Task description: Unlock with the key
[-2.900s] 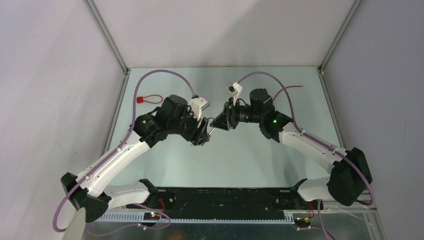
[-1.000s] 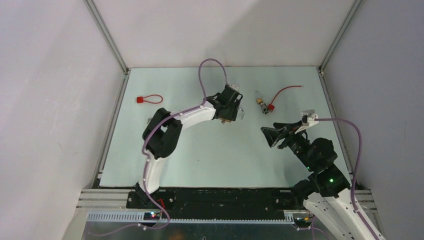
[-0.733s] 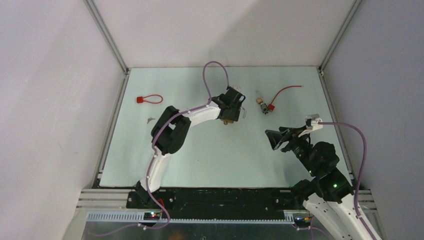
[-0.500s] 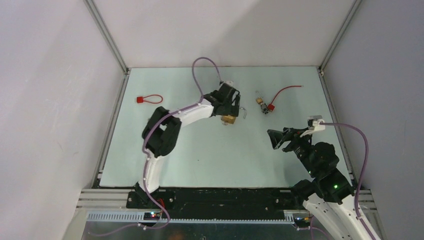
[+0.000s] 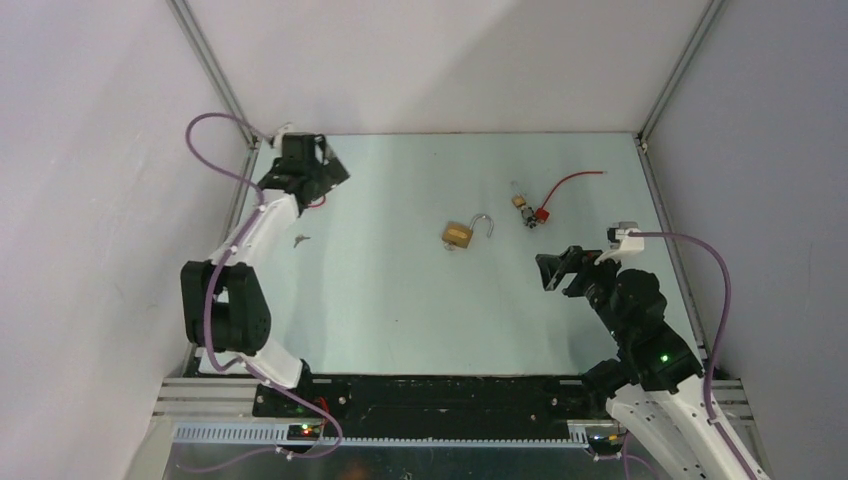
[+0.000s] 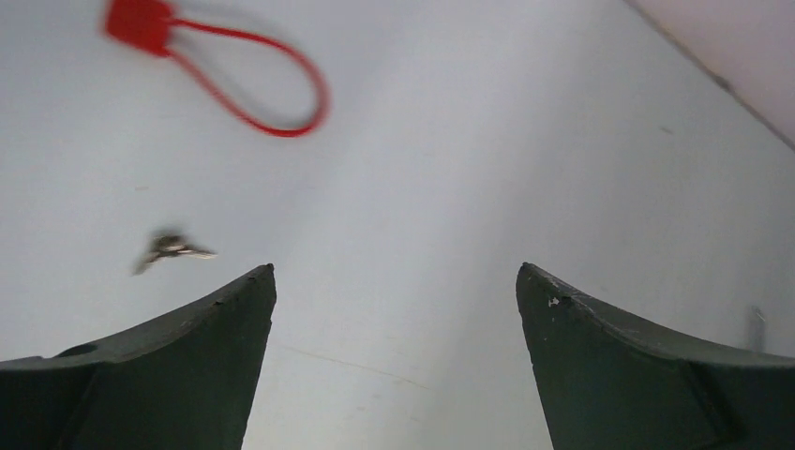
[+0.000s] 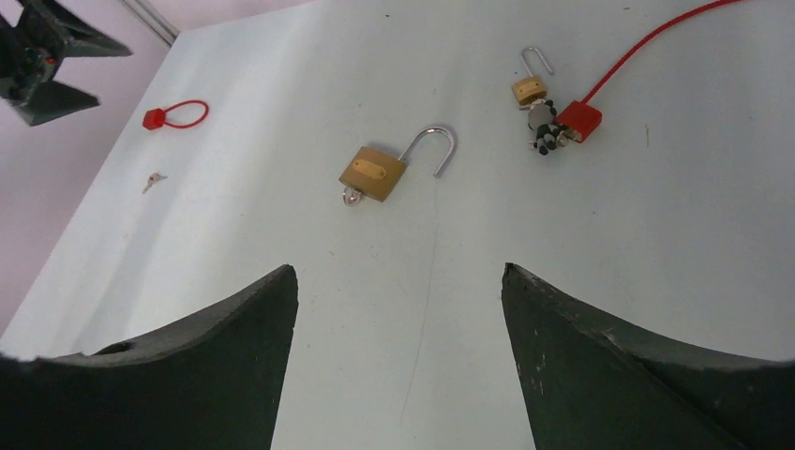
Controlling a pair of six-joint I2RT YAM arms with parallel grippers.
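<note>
A brass padlock point(image 5: 458, 235) lies mid-table with its silver shackle point(image 5: 485, 225) swung open; it also shows in the right wrist view point(image 7: 373, 173), with a small silvery bit at its lower edge that I cannot identify. A tiny silvery-grey key point(image 5: 300, 239) lies loose at the left, and shows in the left wrist view point(image 6: 173, 248) and the right wrist view point(image 7: 153, 180). My left gripper point(image 5: 330, 185) is open and empty at the far left back, above the table point(image 6: 396, 272). My right gripper point(image 5: 547, 272) is open and empty, right of the padlock point(image 7: 398, 272).
A red tag with a wire loop point(image 6: 141, 19) lies at the back left beside the left gripper. A smaller brass padlock point(image 5: 520, 202) with a red tag point(image 5: 542, 213) and a long red wire lies at the back right. The enclosure walls stand close on the left.
My left arm has let go of the padlock mid-table and swung to the far left back corner. The padlock lies on the table with its shackle open. The right gripper moved to the right and opened.
</note>
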